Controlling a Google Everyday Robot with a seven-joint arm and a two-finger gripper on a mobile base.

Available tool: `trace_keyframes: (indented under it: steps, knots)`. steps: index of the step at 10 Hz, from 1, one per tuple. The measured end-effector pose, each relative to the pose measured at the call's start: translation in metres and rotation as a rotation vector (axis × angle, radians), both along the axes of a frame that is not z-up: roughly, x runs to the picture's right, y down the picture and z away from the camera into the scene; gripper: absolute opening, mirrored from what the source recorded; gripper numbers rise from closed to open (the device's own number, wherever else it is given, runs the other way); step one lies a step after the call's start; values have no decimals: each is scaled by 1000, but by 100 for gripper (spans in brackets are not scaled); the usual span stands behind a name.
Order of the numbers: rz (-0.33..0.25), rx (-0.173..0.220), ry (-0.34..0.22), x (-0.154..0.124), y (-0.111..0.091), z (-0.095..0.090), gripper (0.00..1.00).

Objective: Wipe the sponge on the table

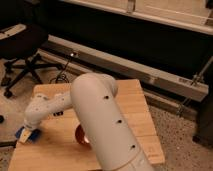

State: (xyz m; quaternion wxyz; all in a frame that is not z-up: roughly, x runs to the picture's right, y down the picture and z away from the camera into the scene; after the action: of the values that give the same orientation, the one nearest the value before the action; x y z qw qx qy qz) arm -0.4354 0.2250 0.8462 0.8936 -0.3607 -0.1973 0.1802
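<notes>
Sponge (pixel 23 135) shows its blue face and lies on the table (pixel 137 110), well to the left of the bowl (pixel 80 136). The gripper (pixel 31 131) is right upon it. Whether the gripper clamps it or only presses on it, I cannot tell. For a good wipe, I think the pressure should stay steady and the strokes flat, directed toward the bowl and not outward.
</notes>
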Motion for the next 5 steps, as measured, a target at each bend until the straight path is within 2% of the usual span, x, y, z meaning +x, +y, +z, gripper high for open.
trace_keyframes:
  steps: [5]
  knots:
    - [-22,5,50,32,-8,12,11]
